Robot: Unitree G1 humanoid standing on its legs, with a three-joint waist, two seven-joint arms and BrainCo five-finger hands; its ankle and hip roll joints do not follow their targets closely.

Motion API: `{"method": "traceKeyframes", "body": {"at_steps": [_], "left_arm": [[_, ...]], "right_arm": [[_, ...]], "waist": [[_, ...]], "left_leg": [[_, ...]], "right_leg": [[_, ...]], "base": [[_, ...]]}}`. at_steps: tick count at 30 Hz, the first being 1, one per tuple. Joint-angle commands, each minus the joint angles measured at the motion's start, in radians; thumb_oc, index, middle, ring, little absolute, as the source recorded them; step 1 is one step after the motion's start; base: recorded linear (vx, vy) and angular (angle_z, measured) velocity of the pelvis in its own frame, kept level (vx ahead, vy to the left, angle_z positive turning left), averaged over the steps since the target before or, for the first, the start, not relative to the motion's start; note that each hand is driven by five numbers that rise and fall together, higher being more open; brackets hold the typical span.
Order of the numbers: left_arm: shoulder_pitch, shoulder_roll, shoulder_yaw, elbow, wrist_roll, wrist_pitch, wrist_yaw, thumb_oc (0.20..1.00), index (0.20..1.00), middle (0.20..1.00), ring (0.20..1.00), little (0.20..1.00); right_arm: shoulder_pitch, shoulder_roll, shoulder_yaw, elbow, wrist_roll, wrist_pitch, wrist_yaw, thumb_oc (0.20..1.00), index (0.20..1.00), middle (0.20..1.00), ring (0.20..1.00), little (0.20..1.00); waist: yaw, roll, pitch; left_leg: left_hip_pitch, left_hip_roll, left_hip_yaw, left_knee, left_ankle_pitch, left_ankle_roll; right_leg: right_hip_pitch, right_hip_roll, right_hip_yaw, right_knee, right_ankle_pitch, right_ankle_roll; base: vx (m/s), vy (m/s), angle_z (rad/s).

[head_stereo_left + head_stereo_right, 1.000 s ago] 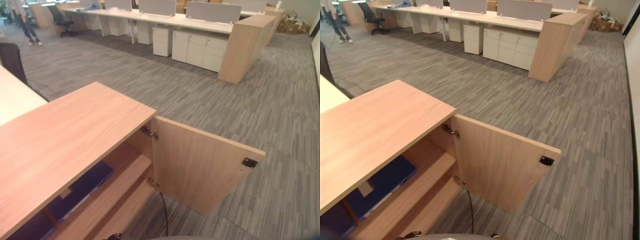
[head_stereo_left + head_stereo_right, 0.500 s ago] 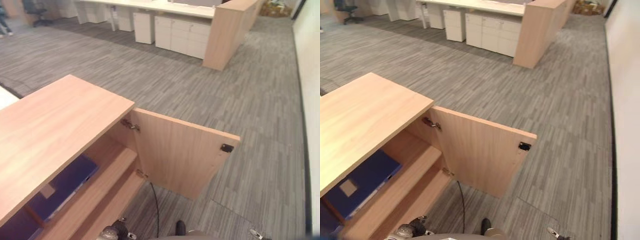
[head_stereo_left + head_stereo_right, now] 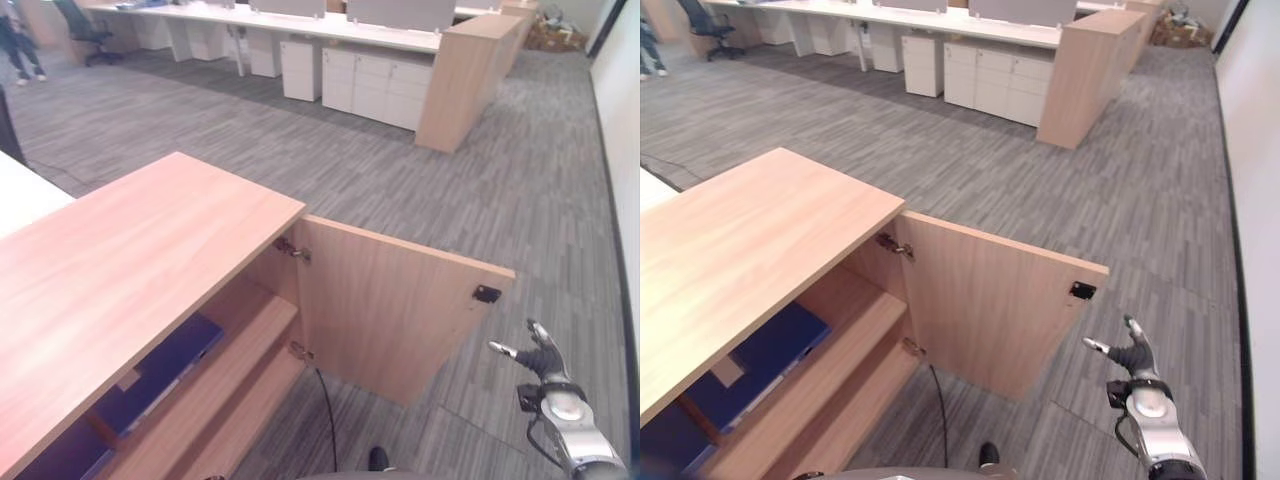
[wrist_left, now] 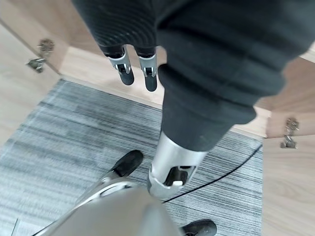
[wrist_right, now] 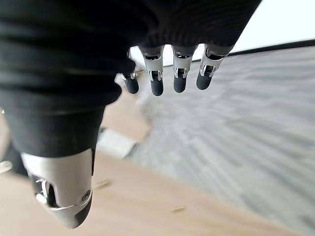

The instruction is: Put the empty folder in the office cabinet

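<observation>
One wooden cabinet (image 3: 150, 260) stands at the left, its two doors (image 3: 390, 310) swung open. Two blue folders lie on its upper shelf. The right hand (image 3: 1130, 355), fingers spread and empty, hangs right of the right door. The left hand (image 4: 133, 69), fingers relaxed, holds nothing.

From my station: both eye views look down from head height, a little apart, and share the cabinet (image 3: 150, 260) with its open right door (image 3: 990, 310) and the carpet (image 3: 420, 190) running to far desks. Left wrist view looks along the left hand (image 4: 142, 69), very near, down at carpet and the cabinet's base. Right wrist view looks past the right hand (image 5: 167, 73) toward the carpet and a pale wall.
</observation>
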Motion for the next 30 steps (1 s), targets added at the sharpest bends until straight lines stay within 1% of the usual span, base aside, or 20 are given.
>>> {"method": "traceKeyframes", "body": {"at_steps": [1,7,12,13,14,15,18,20,21,22,23,24,25,28,29,30], "left_arm": [[-0.017,0.010,0.039,0.053,0.054,-0.008,-0.004,1.000,1.000,1.000,1.000,1.000],[-0.001,0.028,0.044,0.071,0.063,-0.014,-0.002,1.000,1.000,1.000,1.000,1.000],[0.002,0.040,0.045,0.074,0.065,-0.021,0.000,1.000,1.000,1.000,1.000,1.000],[0.002,0.039,0.045,0.074,0.065,-0.021,0.000,1.000,1.000,1.000,1.000,1.000],[0.000,0.042,0.043,0.075,0.062,-0.023,0.000,1.000,1.000,1.000,1.000,1.000],[0.000,0.042,0.043,0.075,0.062,-0.023,0.000,1.000,1.000,1.000,1.000,1.000],[-0.003,0.044,0.041,0.074,0.055,-0.028,0.002,1.000,1.000,1.000,1.000,1.000],[-0.007,0.039,0.038,0.066,0.048,-0.027,0.001,1.000,1.000,1.000,1.000,1.000],[-0.007,0.033,0.037,0.059,0.035,-0.027,-0.005,1.000,1.000,1.000,1.000,1.000],[-0.008,0.034,0.037,0.059,0.035,-0.027,-0.005,1.000,1.000,1.000,1.000,1.000],[-0.010,0.030,0.040,0.057,0.026,-0.027,-0.008,1.000,1.000,1.000,1.000,1.000],[-0.010,0.030,0.040,0.057,0.026,-0.027,-0.008,1.000,1.000,1.000,1.000,1.000],[-0.010,0.024,0.035,0.053,0.034,-0.028,-0.019,1.000,1.000,1.000,1.000,1.000],[-0.002,0.012,0.022,0.049,0.055,-0.029,-0.037,1.000,1.000,1.000,1.000,1.000],[-0.002,0.007,0.018,0.045,0.059,-0.031,-0.034,1.000,1.000,1.000,1.000,1.000],[-0.004,0.003,0.013,0.042,0.058,-0.031,-0.032,1.000,1.000,1.000,1.000,1.000]], "right_arm": [[-0.118,-0.051,0.023,-0.056,-0.013,-0.064,0.013,1.000,1.000,1.000,1.000,1.000],[-0.211,-0.063,0.080,-0.069,0.060,-0.091,0.048,1.000,1.000,1.000,1.000,1.000],[-0.252,-0.064,0.120,-0.076,0.109,-0.102,0.074,1.000,1.000,1.000,1.000,1.000],[-0.252,-0.064,0.121,-0.075,0.109,-0.103,0.074,1.000,1.000,1.000,1.000,1.000],[-0.273,-0.063,0.146,-0.074,0.115,-0.101,0.083,1.000,1.000,1.000,1.000,1.000],[-0.274,-0.064,0.147,-0.074,0.115,-0.101,0.083,1.000,1.000,1.000,1.000,1.000],[-0.297,-0.055,0.189,-0.068,0.131,-0.101,0.103,1.000,1.000,1.000,1.000,1.000],[-0.305,-0.037,0.218,-0.076,0.168,-0.102,0.129,1.000,1.000,1.000,1.000,1.000],[-0.303,-0.010,0.268,-0.094,0.230,-0.098,0.183,1.000,1.000,1.000,1.000,1.000],[-0.303,-0.009,0.268,-0.094,0.230,-0.098,0.183,1.000,1.000,1.000,1.000,1.000],[-0.289,0.028,0.322,-0.153,0.346,-0.097,0.258,1.000,1.000,1.000,1.000,1.000],[-0.289,0.029,0.321,-0.153,0.346,-0.097,0.258,1.000,1.000,1.000,1.000,1.000],[-0.261,0.069,0.406,-0.228,0.488,-0.077,0.366,1.000,1.000,1.000,1.000,1.000],[-0.245,0.137,0.540,-0.285,0.583,-0.044,0.450,1.000,1.000,1.000,1.000,1.000],[-0.245,0.185,0.626,-0.320,0.647,-0.018,0.485,1.000,1.000,1.000,1.000,1.000],[-0.252,0.208,0.665,-0.328,0.667,-0.006,0.496,1.000,1.000,1.000,1.000,1.000]], "waist": [[0.013,-0.056,0.024],[0.037,-0.068,0.024],[0.050,-0.076,0.021],[0.050,-0.073,0.024],[0.054,-0.079,0.019],[0.054,-0.076,0.021],[0.059,-0.083,0.018],[0.063,-0.081,0.019],[0.066,-0.079,0.017],[0.065,-0.081,0.015],[0.067,-0.077,0.018],[0.066,-0.079,0.014],[0.068,-0.075,0.016],[0.075,-0.072,0.011],[0.080,-0.071,0.010],[0.083,-0.072,0.011]], "left_leg": [[-0.043,-0.082,-0.018,0.003,-0.047,0.057],[-0.040,-0.102,-0.021,0.003,-0.044,0.068],[-0.038,-0.110,-0.023,0.003,-0.041,0.071],[-0.033,-0.107,-0.023,0.003,-0.045,0.071],[-0.037,-0.113,-0.024,0.003,-0.041,0.073],[-0.032,-0.110,-0.024,0.003,-0.044,0.072],[-0.035,-0.117,-0.026,0.003,-0.039,0.074],[-0.033,-0.116,-0.027,0.003,-0.041,0.074],[-0.033,-0.117,-0.027,0.003,-0.039,0.074],[-0.037,-0.119,-0.027,0.003,-0.036,0.075],[-0.035,-0.117,-0.028,0.003,-0.036,0.073],[-0.039,-0.119,-0.029,0.003,-0.034,0.074],[-0.036,-0.118,-0.029,0.003,-0.034,0.071],[-0.037,-0.118,-0.032,0.003,-0.032,0.070],[-0.038,-0.118,-0.033,0.003,-0.030,0.070],[-0.039,-0.116,-0.035,0.003,-0.028,0.069]], "right_leg": [[-0.049,0.030,-0.027,0.029,-0.053,0.047],[-0.057,0.005,-0.034,0.031,-0.027,0.058],[-0.056,-0.006,-0.042,0.026,-0.015,0.063],[-0.052,-0.003,-0.043,0.026,-0.017,0.064],[-0.057,-0.011,-0.046,0.025,-0.009,0.066],[-0.053,-0.008,-0.047,0.024,-0.010,0.066],[-0.055,-0.014,-0.050,0.021,-0.003,0.068],[-0.050,-0.014,-0.049,0.020,-0.002,0.069],[-0.049,-0.015,-0.049,0.019,-0.003,0.069],[-0.052,-0.018,-0.049,0.019,-0.002,0.068],[-0.050,-0.015,-0.049,0.020,-0.005,0.067],[-0.055,-0.018,-0.049,0.020,-0.004,0.067],[-0.050,-0.016,-0.053,0.019,-0.007,0.066],[-0.049,-0.018,-0.060,0.016,-0.004,0.067],[-0.049,-0.019,-0.064,0.015,-0.003,0.067],[-0.049,-0.020,-0.066,0.014,-0.001,0.067]], "base": [[-0.06,0.032,0.04],[-0.03,0.023,0.01],[-0.01,0.012,0.02],[0.00,0.000,0.00],[0.00,0.000,0.00],[0.00,0.000,0.00],[0.00,0.000,0.00],[0.00,0.000,0.00],[0.00,0.000,0.00],[0.00,0.000,0.00],[0.00,0.000,0.00],[-0.01,0.026,-0.04],[-0.01,0.020,-0.04],[0.00,0.026,-0.05],[0.00,0.025,-0.09],[-0.01,0.022,-0.15]]}}
